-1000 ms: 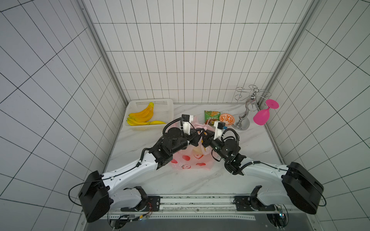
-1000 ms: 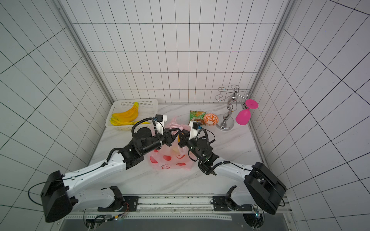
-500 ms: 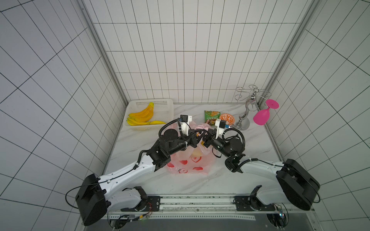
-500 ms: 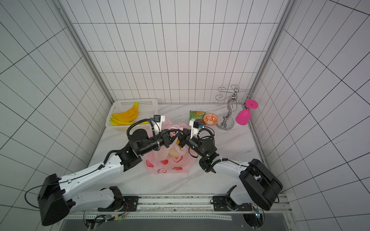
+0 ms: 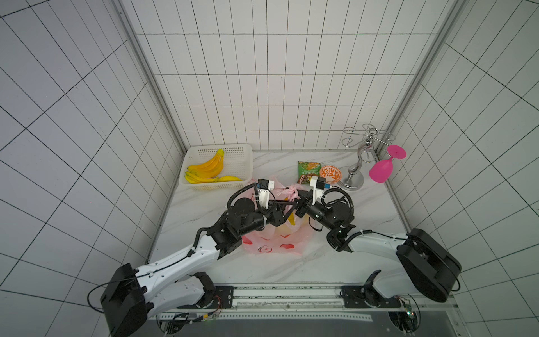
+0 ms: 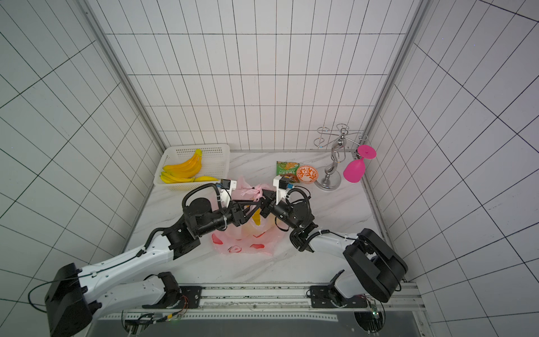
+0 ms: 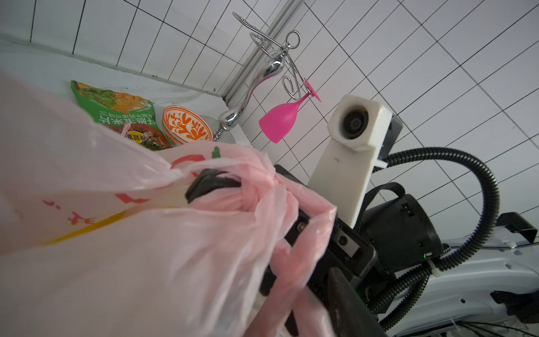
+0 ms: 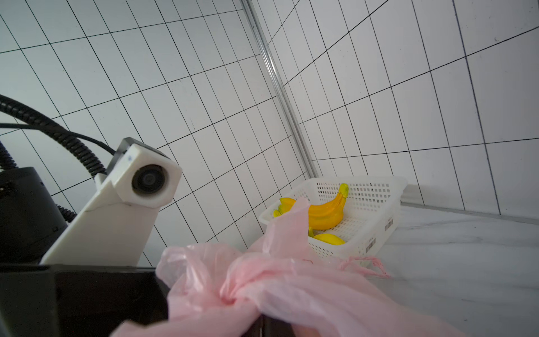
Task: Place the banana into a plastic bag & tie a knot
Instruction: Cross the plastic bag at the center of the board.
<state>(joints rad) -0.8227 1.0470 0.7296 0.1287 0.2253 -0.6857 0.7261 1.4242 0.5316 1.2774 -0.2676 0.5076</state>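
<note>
The pink translucent bag point(image 5: 271, 245), printed in red, is sitting mid-bench, its top bunching into a twisted knot at the far side. A yellow banana point(image 6: 256, 218) is showing through, tilting inside.

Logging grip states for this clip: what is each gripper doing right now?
Left gripper: open, with the plastic bag draped over it.
Right gripper: closed on the plastic bag's bunched neck.

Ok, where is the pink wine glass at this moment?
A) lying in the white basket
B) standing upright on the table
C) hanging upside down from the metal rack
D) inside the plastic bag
C: the pink wine glass hangs bowl-down, with its foot hooked on an arm of the metal rack.
</note>
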